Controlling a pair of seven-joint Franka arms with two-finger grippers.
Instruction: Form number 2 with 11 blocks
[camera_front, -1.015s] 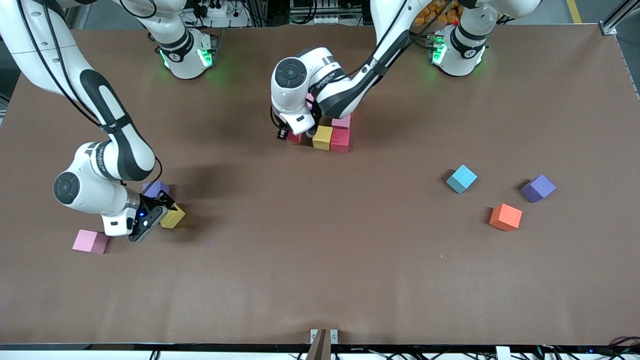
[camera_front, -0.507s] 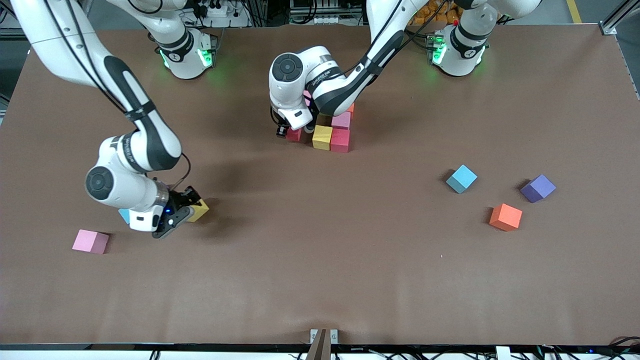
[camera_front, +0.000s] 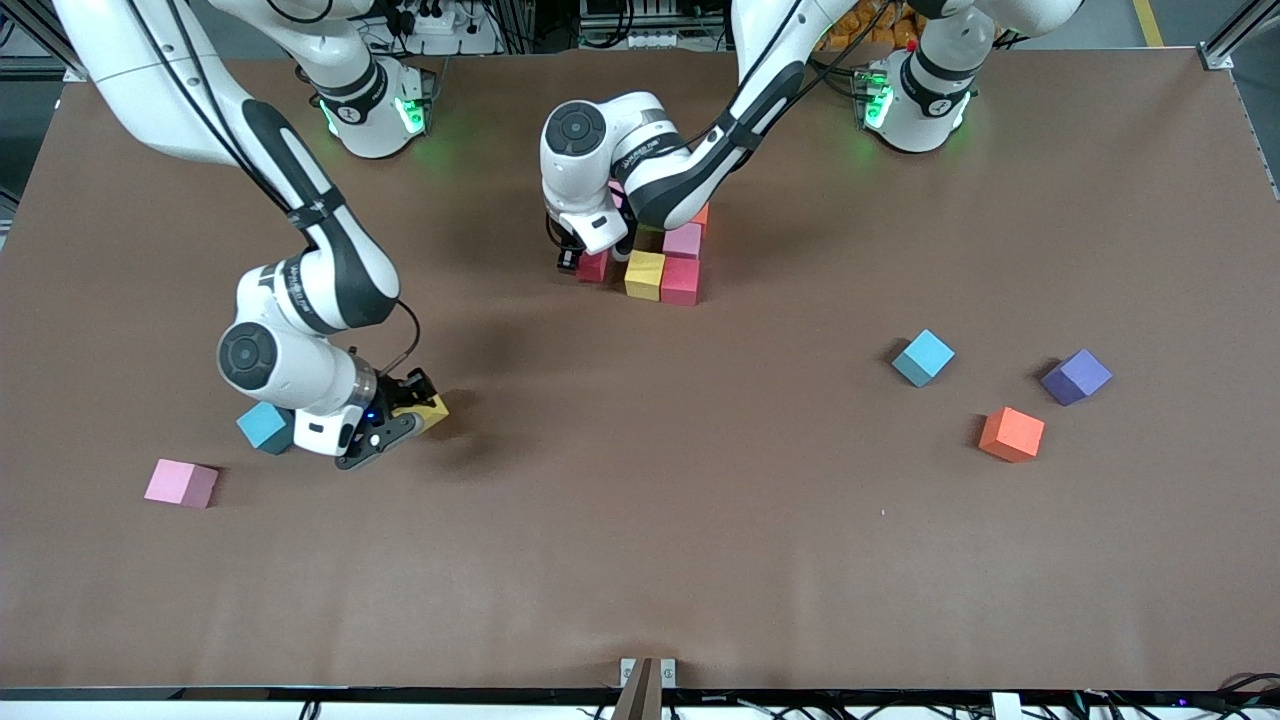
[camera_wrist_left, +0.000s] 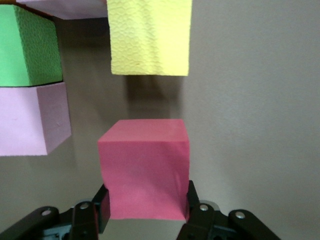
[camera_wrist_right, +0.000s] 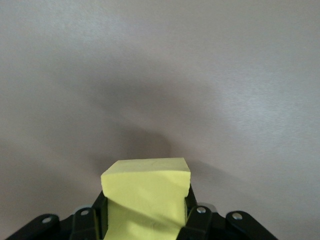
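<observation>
Mid-table stands a tight group of blocks: yellow (camera_front: 645, 275), red (camera_front: 680, 281), pink (camera_front: 683, 241) and an orange corner (camera_front: 701, 214) under the left arm. My left gripper (camera_front: 592, 265) is shut on a second red block (camera_wrist_left: 145, 167), low beside the yellow block (camera_wrist_left: 150, 37) with a small gap between them. The left wrist view also shows a green block (camera_wrist_left: 30, 47) and a pink block (camera_wrist_left: 32, 117) in the group. My right gripper (camera_front: 420, 412) is shut on another yellow block (camera_wrist_right: 147, 192), held over bare table beside a sky-blue block (camera_front: 266, 427).
A loose pink block (camera_front: 180, 483) lies toward the right arm's end. Toward the left arm's end lie a sky-blue block (camera_front: 922, 357), a purple block (camera_front: 1076, 376) and an orange block (camera_front: 1011, 434). The brown table (camera_front: 640, 520) is bare along the camera's edge.
My right arm has carried the yellow block toward the table's middle, uncovering the sky-blue block beside it. The left gripper has shifted only slightly with its red block.
</observation>
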